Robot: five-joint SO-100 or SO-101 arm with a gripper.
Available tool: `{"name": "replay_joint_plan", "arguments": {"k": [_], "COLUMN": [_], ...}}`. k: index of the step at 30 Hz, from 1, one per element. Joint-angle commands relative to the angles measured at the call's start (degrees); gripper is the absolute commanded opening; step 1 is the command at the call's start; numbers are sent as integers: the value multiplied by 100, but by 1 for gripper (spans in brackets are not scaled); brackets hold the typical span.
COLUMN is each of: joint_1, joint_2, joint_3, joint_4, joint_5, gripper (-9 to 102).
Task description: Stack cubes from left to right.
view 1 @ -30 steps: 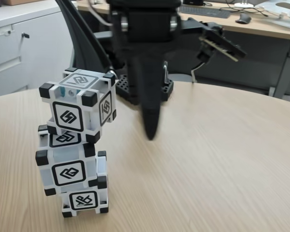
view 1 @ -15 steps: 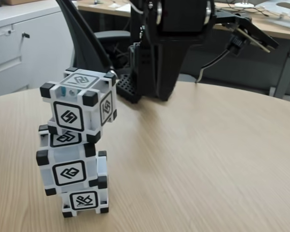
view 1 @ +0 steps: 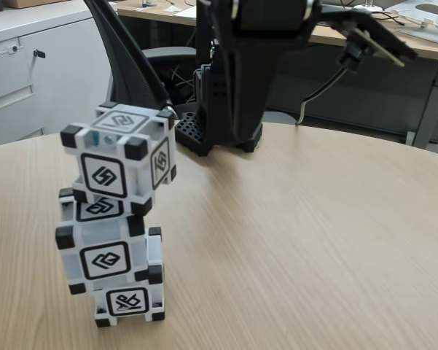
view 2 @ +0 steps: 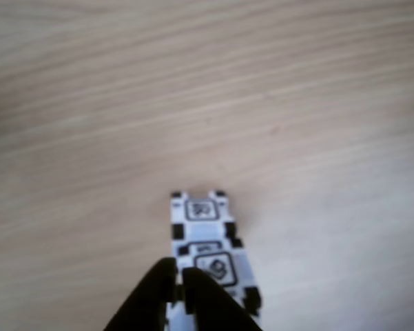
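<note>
Three white cubes with black corners stand as one tower at the left of the fixed view. The top cube (view 1: 121, 159) sits turned and shifted a little on the middle cube (view 1: 105, 255), which rests on the bottom cube (view 1: 128, 302). The black arm (view 1: 240, 73) is drawn back at the far edge of the table, well clear of the tower. In the other view my gripper (view 2: 178, 274) enters from the bottom edge with its two dark fingers together and nothing between them, and the tower (view 2: 208, 238) lies just beyond them.
The wooden table (view 1: 313, 233) spreads bare to the right of the tower. The arm's black base (view 1: 204, 135) is at the table's back edge. Behind it are an office chair (view 1: 131, 65), a white cabinet (view 1: 29, 73) and a desk with a keyboard (view 1: 310, 16).
The arm has pulled back; the dark finger that hung over the table's middle is now in front of the arm's base. The tower has not moved.
</note>
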Motion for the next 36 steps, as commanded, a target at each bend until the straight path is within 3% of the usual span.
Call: {"name": "replay_joint_plan", "arguments": {"k": [1,36], "joint_1": [62,70], "joint_2": [299,299], "joint_3": [-255,-193], "joint_4": [123,132], "joint_5": [-246,246], "gripper": [0,1]}}
